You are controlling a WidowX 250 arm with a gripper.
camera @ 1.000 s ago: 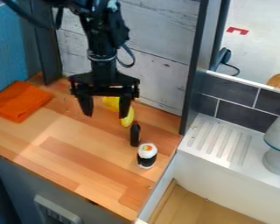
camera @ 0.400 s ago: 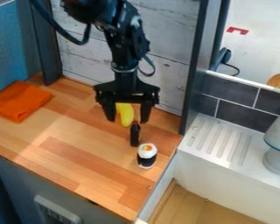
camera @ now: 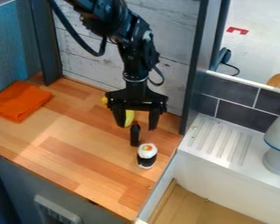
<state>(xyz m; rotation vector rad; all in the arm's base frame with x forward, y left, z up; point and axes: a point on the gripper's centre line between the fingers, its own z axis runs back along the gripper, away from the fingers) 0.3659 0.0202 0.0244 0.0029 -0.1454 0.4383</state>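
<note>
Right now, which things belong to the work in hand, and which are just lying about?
Work in hand:
- end effector, open, holding nothing
- dark bottle, close by

Lying about:
- banana, partly behind the end effector
- sushi piece
- orange cloth

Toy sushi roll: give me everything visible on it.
White-and-black toy sushi roll: stubby, rounded, white top with an orange-and-green patch, black band lower down, maybe plastic. Looks upright on the brown wooden counter, just in front of the small black bottle with a reddish cap; can't tell if they touch. Open black hand hangs clear of it.

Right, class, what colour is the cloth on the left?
The cloth is orange, best seen in the camera view.
</note>
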